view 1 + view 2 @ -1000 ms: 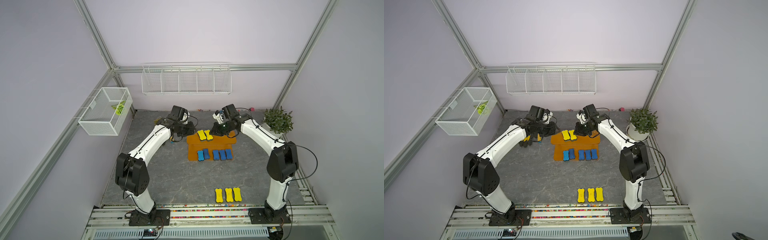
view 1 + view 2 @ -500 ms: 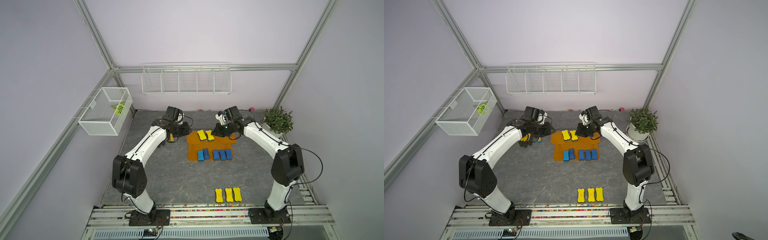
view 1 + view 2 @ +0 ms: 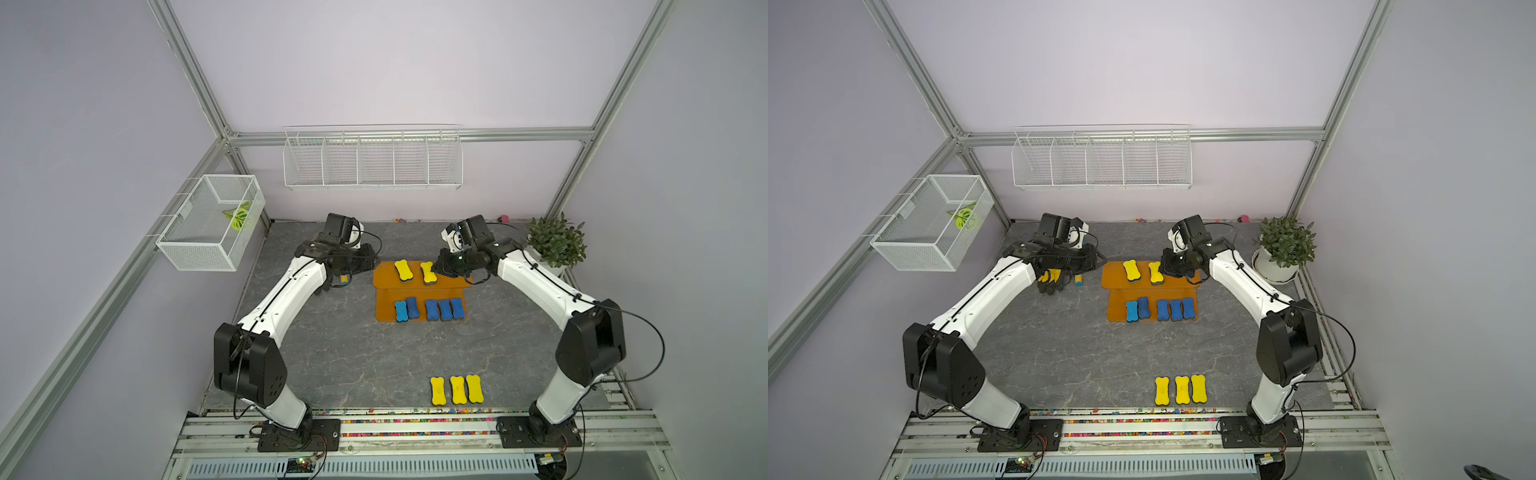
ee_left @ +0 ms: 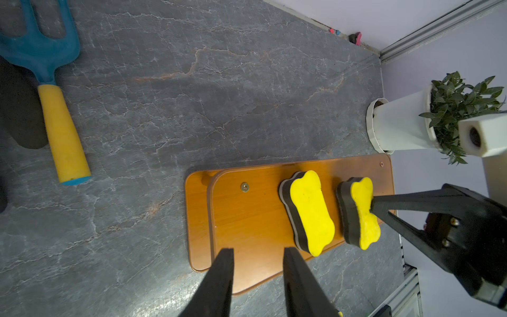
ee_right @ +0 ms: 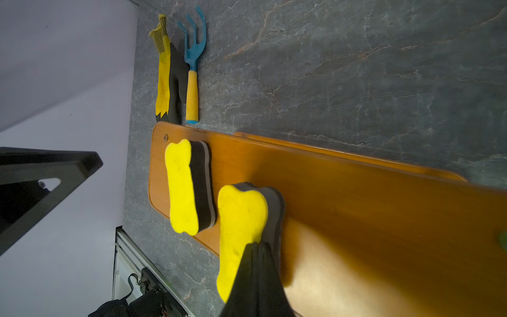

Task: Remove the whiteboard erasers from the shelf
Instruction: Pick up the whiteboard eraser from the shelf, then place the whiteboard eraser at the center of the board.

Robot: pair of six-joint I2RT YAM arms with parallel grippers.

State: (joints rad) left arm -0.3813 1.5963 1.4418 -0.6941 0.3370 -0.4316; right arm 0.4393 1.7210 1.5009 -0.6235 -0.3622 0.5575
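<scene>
We're at the shelf [image 3: 384,277], where the right gripper [image 4: 373,206] has its fingers pressed together, tips planted on a yellow whiteboard eraser [image 4: 362,219] on the upper tier. Whether those tips nip any foam, we cannot tell. This eraser is the 1 nearer the tier's right end, and its near end reaches the front edge. We read the closed tips as a narrow pusher, or a pinch on the soft top.

Just beside it sits the 2nd yellow eraser [image 4: 310,214], flat and untouched. The left gripper [image 4: 258,251] hovers over the tier's left end, fingers slightly spread with nothing between them. We judge it's drawing back to the left, away from that neighbour.

On the lower tier, 5 blue erasers [image 3: 431,310] stand in a row. Only 3 yellow erasers [image 3: 457,390] lie side by side near the front edge of the table [image 3: 332,353], well apart from the shelf, so 7 remain to clear.
</scene>
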